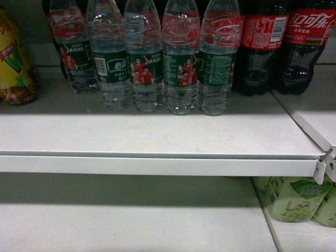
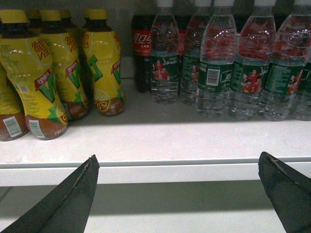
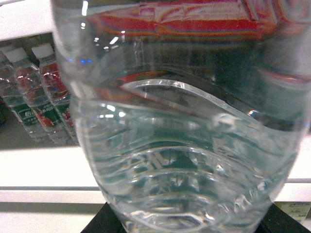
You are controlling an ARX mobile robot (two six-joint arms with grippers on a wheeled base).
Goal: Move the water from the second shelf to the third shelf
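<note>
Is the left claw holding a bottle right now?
No. In the left wrist view the left claw is spread wide, with only the white shelf edge between its dark fingers.

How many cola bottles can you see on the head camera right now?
2, both at the right end of the upper shelf: one beside the water bottles, one farther right. More may be hidden behind.

You have the water bottles (image 1: 144,58) in a row on the shelf (image 1: 157,136), cola bottles (image 1: 286,42) to their right, tea bottles (image 2: 53,68) left.
</note>
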